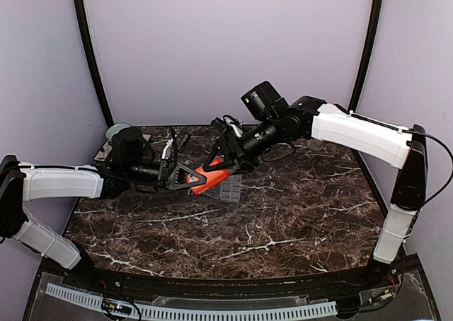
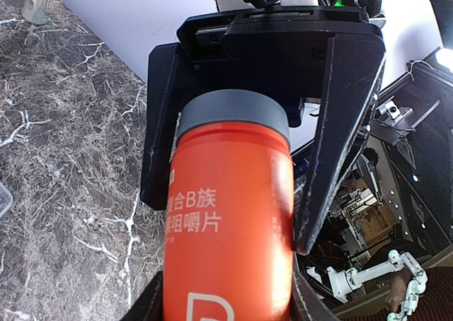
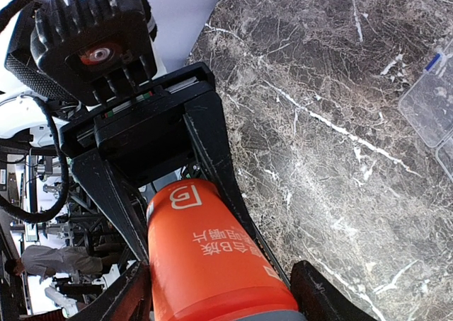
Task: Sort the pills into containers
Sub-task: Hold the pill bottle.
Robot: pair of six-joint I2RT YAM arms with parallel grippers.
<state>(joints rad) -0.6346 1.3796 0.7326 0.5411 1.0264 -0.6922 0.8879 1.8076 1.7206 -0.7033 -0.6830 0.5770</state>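
Orange bottle [image 2: 226,215] hangs over marbled desk [image 1: 283,222], left end effector [image 1: 192,180] pinching it, grip of right end effector [image 1: 225,164] unclear, lilac walls [image 1: 226,45] at twelve o'clock.

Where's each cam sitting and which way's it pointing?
Top external: high behind the bases, looking down on the table; left arm and right arm show.
Left wrist: on the left arm, facing along the bottle toward its cap; own fingers at bottom.
Right wrist: faces back the other way, cap nearest; own fingers at bottom.
Shared: both wrist views show the bottle and table.
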